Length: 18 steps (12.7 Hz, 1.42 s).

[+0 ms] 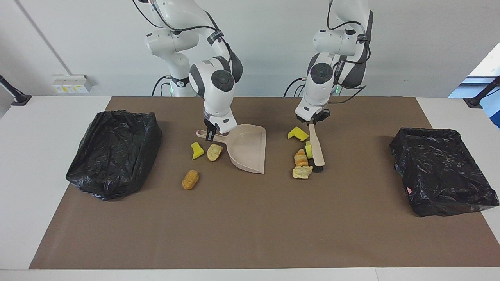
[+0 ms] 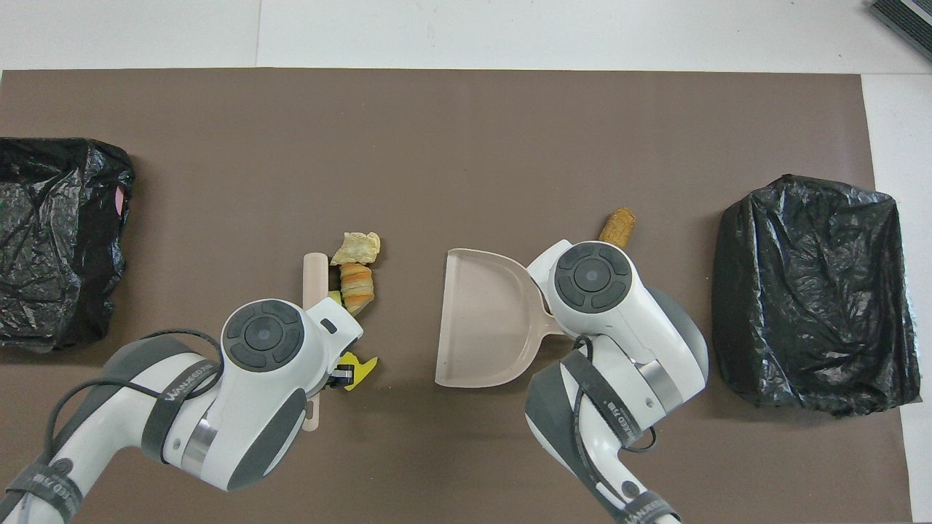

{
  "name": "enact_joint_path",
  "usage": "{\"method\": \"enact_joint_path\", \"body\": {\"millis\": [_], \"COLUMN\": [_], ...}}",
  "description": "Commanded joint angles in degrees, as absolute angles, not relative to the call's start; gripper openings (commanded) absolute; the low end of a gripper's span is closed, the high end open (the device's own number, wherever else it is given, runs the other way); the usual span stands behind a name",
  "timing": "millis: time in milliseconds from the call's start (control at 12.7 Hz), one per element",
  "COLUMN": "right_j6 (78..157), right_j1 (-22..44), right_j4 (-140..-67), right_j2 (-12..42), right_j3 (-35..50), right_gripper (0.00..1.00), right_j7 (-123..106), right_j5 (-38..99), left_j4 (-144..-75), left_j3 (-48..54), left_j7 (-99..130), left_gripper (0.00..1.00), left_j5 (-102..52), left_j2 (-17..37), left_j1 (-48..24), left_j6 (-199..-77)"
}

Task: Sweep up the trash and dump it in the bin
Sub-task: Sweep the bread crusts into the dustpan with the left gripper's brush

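1. Trash pieces are all on the brown mat (image 1: 250,234); none has reached the dustpan or a bin, so I judge the task to be early in its sweeping stage.
2. Left gripper (image 1: 315,118) is clamped on the handle of the brush (image 1: 316,147), whose bristle end rests on the mat near the middle.
3. Touching the brush on its dustpan side are a yellow-green sponge bit (image 1: 308,149), a striped bread roll (image 1: 300,157) and a pale crusty chunk (image 1: 302,172). A yellow sponge wedge (image 1: 298,134) lies just beside the handle, closer to the mat's robot edge.
4. Right gripper (image 1: 211,134) is closed on the handle of the beige dustpan (image 1: 247,150), its mouth turned toward the swept cluster, with a gap between them.
5. By the dustpan's handle, toward the right arm's end, lie a small yellow wedge (image 1: 196,150), a tan chunk (image 1: 214,152) and a golden-brown nugget (image 1: 190,179).
6. Black-bagged bins sit at each end of the mat: one at the right arm's end (image 1: 113,152), one at the left arm's end (image 1: 441,175).
7. Left to do: push the cluster into the pan, gather the other pieces, dump.
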<state>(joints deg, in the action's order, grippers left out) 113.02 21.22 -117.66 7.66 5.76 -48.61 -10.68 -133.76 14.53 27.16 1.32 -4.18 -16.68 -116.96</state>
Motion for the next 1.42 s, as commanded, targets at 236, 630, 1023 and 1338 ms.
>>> {"method": "enact_joint_path", "body": {"millis": [236, 630, 1023, 1338], "right_j6": [112.2, 112.2, 112.2, 112.2], "right_j1": [21.1, 21.1, 21.1, 21.1], "right_j4": [-118.7, -118.7, -118.7, -118.7], "right_j2": [6.2, 6.2, 6.2, 6.2], "right_j3": [6.2, 6.2, 6.2, 6.2], "right_gripper": [0.00, 0.00, 0.00, 0.00], "right_j7": [-46.5, -46.5, -46.5, -46.5], "right_j5": [-12.0, -11.8, -11.7, -11.7], "left_j4": [-128.9, -126.0, -118.7, -118.7], "left_j3": [19.9, 20.2, 21.4, 21.1], "left_j7": [28.4, 27.1, 28.0, 38.3], "left_gripper": [0.00, 0.00, 0.00, 0.00], "left_j5": [-3.4, -10.5, -14.4, -14.4], "left_j2": [1.0, 3.3, 3.6, -0.2], "left_j1": [-17.8, -22.4, -23.9, -23.6], "left_j6": [-122.2, -123.1, -114.0, -105.9]}}
